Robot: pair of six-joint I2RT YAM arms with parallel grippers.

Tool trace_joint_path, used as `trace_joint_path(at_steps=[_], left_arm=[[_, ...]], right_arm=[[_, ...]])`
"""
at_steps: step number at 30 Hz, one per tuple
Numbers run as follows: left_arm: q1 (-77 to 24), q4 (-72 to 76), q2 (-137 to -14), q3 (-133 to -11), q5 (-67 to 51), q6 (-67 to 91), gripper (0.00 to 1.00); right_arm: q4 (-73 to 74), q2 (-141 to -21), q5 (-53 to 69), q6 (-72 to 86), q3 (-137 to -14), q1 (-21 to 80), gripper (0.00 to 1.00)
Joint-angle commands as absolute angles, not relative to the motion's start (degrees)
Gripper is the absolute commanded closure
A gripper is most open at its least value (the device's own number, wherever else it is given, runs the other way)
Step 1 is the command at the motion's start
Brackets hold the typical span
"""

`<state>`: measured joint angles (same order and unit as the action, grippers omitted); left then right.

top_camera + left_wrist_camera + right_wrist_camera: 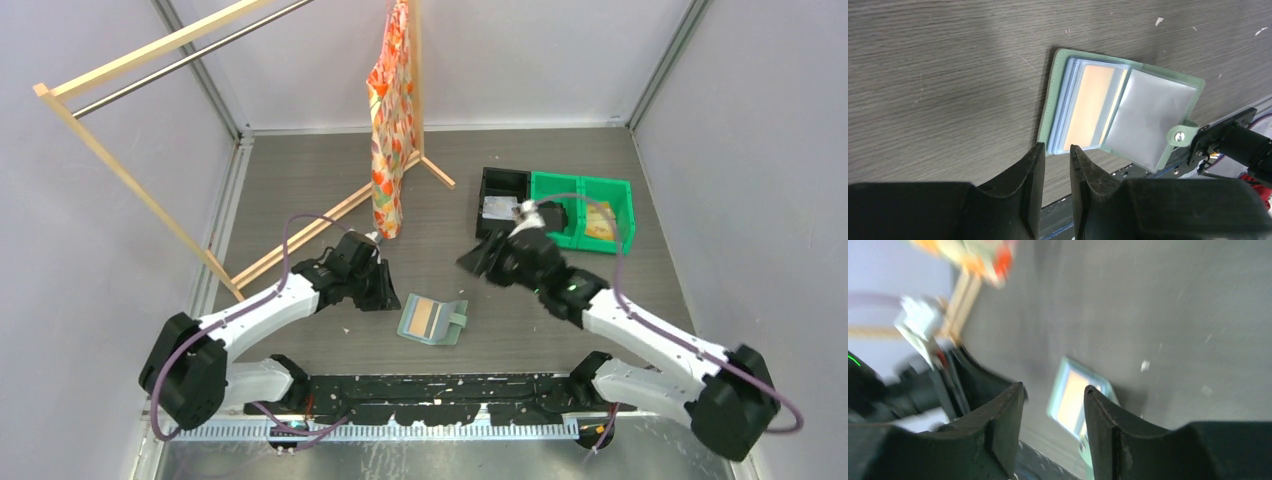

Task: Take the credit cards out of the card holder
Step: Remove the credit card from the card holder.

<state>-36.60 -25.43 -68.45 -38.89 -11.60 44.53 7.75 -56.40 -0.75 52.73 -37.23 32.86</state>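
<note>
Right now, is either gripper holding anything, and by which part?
Nothing held. Left gripper slightly open, empty, by the edge of the card holder; right gripper open, empty, clear of it.

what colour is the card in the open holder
Pale orange card; left wrist view shows it best.

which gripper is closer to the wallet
The left gripper: its fingertips sit right by the edge of the wallet, while the right gripper hangs farther off.
</note>
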Motion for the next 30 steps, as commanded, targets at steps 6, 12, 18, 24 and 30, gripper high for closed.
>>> trace_joint_path(at_steps=[6, 12, 18, 24, 30], left_arm=[[-35.2, -20.8, -75.6, -38.6, -11.4, 42.5, 0.75], [-34.5, -20.5, -75.3, -37.5, -12.9, 42.4, 0.75], [-34.5, -16.5, -75.4, -35.8, -17.0, 44.6, 0.75], [-36.1, -13.5, -75.5, -35.5, -19.4, 46.2, 0.75], [-36.9, -11.8, -76.8, -35.5, -20.1, 46.7, 0.74]], right_arm=[[4.4, -75.0, -0.8, 54.5, -41.8, 57.9, 0.51], [4.3, -78.9, -2.8, 56.6, -42.1, 59.3, 0.56], [6.1, -78.5, -6.1, 58.5, -38.2, 59.3, 0.57], [1.5, -81.0, -7.1, 60.8, -33.5, 59.1, 0.57], [-8.3, -82.4, -6.2, 64.6, -28.8, 58.6, 0.61]])
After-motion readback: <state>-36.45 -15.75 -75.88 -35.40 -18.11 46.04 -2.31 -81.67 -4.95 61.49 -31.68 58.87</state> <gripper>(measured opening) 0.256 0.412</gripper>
